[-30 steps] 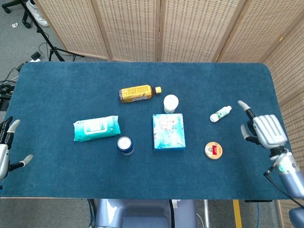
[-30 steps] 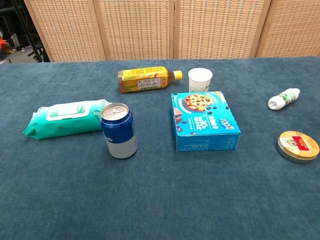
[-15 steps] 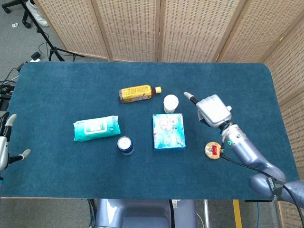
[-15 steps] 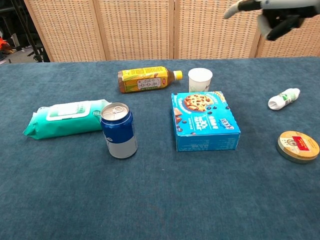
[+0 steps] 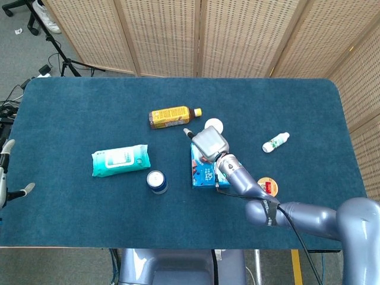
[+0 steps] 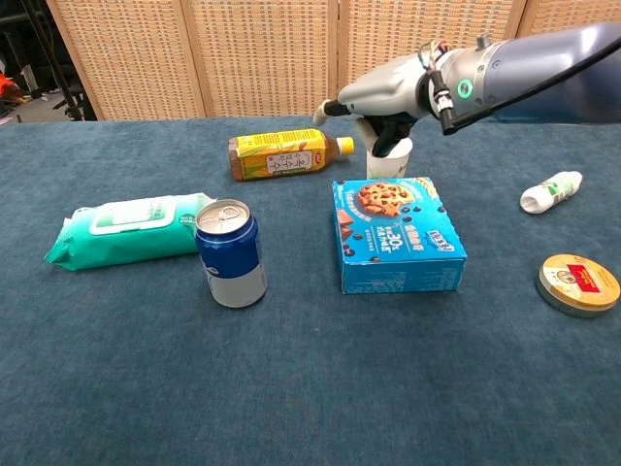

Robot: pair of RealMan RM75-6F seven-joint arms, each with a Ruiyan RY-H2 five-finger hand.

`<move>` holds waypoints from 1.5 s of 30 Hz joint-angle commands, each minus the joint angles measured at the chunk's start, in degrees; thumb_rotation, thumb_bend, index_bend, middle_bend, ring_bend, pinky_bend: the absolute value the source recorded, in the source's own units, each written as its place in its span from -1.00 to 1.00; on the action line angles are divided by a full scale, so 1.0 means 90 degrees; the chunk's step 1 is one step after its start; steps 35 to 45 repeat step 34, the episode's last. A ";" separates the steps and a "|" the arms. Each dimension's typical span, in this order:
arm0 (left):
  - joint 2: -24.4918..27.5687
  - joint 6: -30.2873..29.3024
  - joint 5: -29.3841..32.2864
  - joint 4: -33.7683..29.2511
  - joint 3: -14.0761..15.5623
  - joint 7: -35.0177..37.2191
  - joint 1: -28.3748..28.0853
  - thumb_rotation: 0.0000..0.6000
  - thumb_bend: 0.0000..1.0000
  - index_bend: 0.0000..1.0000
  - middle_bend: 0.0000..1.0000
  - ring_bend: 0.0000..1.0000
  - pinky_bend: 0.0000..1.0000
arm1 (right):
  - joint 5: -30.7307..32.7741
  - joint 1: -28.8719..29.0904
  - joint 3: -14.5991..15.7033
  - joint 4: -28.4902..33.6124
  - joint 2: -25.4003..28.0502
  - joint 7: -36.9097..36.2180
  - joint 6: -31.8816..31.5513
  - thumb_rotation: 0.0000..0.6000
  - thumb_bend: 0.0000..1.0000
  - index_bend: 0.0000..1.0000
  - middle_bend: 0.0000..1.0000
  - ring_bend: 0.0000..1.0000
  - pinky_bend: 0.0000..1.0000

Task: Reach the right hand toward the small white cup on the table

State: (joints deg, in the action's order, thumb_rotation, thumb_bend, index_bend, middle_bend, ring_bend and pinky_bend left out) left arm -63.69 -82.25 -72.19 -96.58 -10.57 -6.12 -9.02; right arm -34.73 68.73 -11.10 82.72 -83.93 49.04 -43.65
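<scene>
right hand hovering over small white cup | fingers mostly closed | cup standing behind blue cookie box

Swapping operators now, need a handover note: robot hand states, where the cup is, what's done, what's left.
Right robot hand: mostly closed, holding nothing, over the small white cup; contact can't be confirmed.
Left robot hand: open, idle at the table's left edge.
Cup: upright, behind the blue cookie box, right of the lying yellow bottle.
Done: reach has essentially arrived at the cup.
Left: settle the hand at the cup; no grasp yet.
</scene>
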 commanded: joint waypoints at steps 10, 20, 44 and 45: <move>0.0088 0.0123 0.0060 0.0060 0.0012 0.0216 -0.0006 1.00 -1.00 -1.00 -1.00 -1.00 -1.00 | 0.0701 0.0172 0.0597 -0.0409 -0.0049 0.0264 -0.0171 1.00 1.00 -1.00 0.88 0.74 1.00; 0.0081 0.0128 0.0050 0.0059 0.0041 0.0190 -0.0020 1.00 -1.00 -1.00 -1.00 -1.00 -1.00 | 0.0797 0.0153 0.0944 -0.0333 0.0053 0.0308 -0.0199 1.00 1.00 -1.00 0.88 0.74 1.00; 0.0069 0.0189 0.0106 0.0053 0.0056 0.0169 -0.0048 1.00 -1.00 -1.00 -1.00 -1.00 -1.00 | 0.0909 0.0149 0.1123 -0.0342 0.0049 0.0230 -0.0222 1.00 1.00 -0.98 0.88 0.74 1.00; 0.0069 0.0189 0.0106 0.0053 0.0056 0.0169 -0.0048 1.00 -1.00 -1.00 -1.00 -1.00 -1.00 | 0.0909 0.0149 0.1123 -0.0342 0.0049 0.0230 -0.0222 1.00 1.00 -0.98 0.88 0.74 1.00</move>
